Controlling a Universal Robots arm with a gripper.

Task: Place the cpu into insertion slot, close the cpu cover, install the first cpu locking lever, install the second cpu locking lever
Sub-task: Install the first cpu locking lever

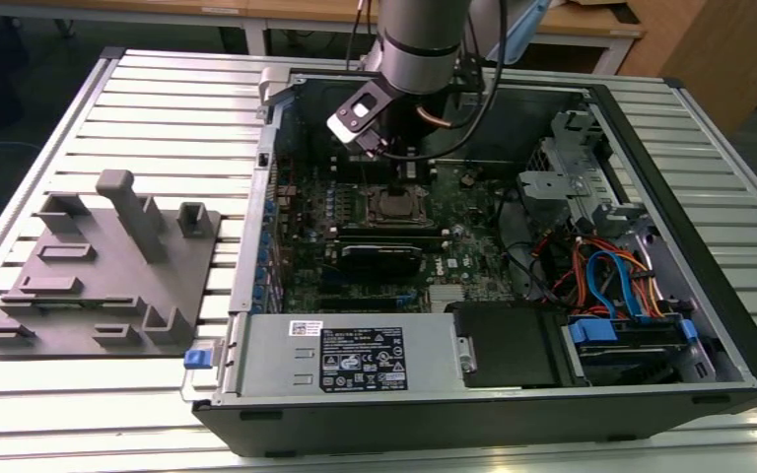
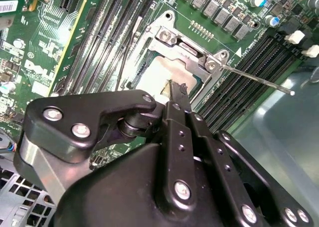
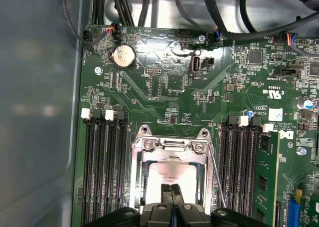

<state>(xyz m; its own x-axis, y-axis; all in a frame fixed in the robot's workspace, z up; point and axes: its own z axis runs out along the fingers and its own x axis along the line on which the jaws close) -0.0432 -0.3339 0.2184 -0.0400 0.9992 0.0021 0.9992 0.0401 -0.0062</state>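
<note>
Open computer case [image 1: 484, 426] on slatted table [image 1: 155, 99]; grey fixture block [image 1: 96, 296] beside it.

A black printed label [image 1: 363, 360], its white fine print and symbols too small to read, stands on the grey metal power-supply box [image 1: 267, 350], a white barcode sticker [image 1: 304, 327] at its 10 o'clock, while white silkscreen lettering and certification signs [image 3: 274, 93] mark the green motherboard [image 3: 164, 102].

Arm [image 1: 418, 44]: you see a round silver-grey tube with a darker band.
Cables [image 1: 491, 89]: thin, black, running beside that tube.
Wrist block [image 1: 356, 116]: pale casing around a black face.
Gripper [image 2: 177, 90]: your matte black rounded link bars.
Screws [image 2: 80, 130]: shiny silver, dotting the links.
Fingers [image 3: 167, 193]: two slim black blades.
</note>
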